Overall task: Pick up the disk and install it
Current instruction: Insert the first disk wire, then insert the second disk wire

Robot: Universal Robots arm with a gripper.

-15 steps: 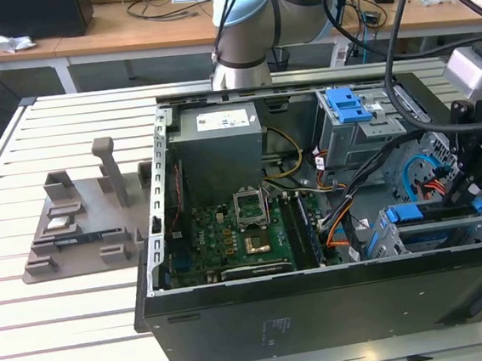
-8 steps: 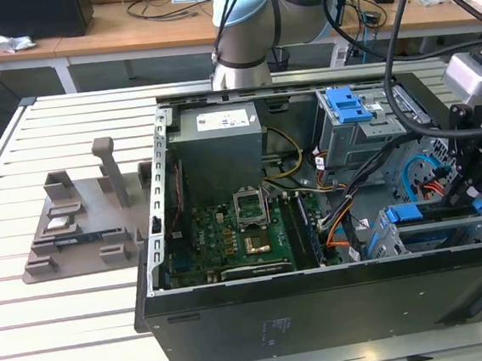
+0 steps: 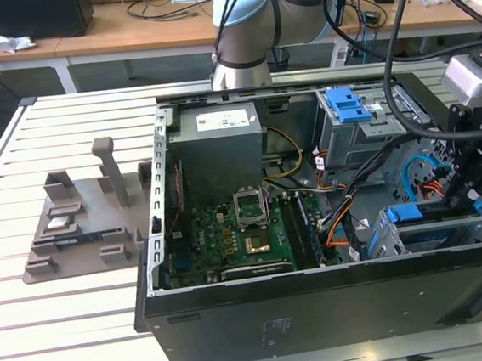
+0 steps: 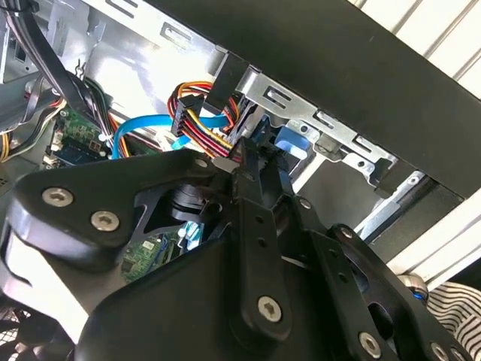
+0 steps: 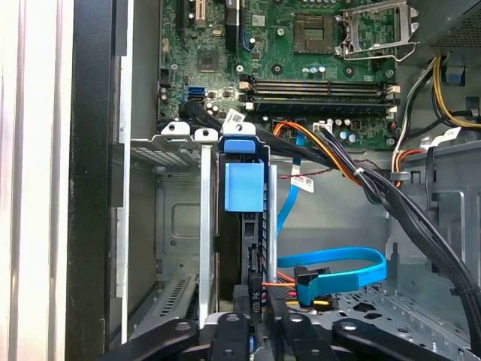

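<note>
The disk stands on edge in the silver drive cage at the corner of the open computer case, and its blue bracket faces the camera in the first wrist view. My gripper reaches into the cage and is shut on the disk's near edge. The second wrist view has the black fingers meeting on a thin edge, with a piece of blue bracket just past them. Seen from the exterior view, the gripper hangs over the cage at that view's right, above the blue-framed disk.
A blue data cable and a thick black cable bundle lie beside the cage. The green motherboard and grey power-supply box sit deeper in the case. A second cage with a blue latch stands behind. A grey fixture rests on the slatted table.
</note>
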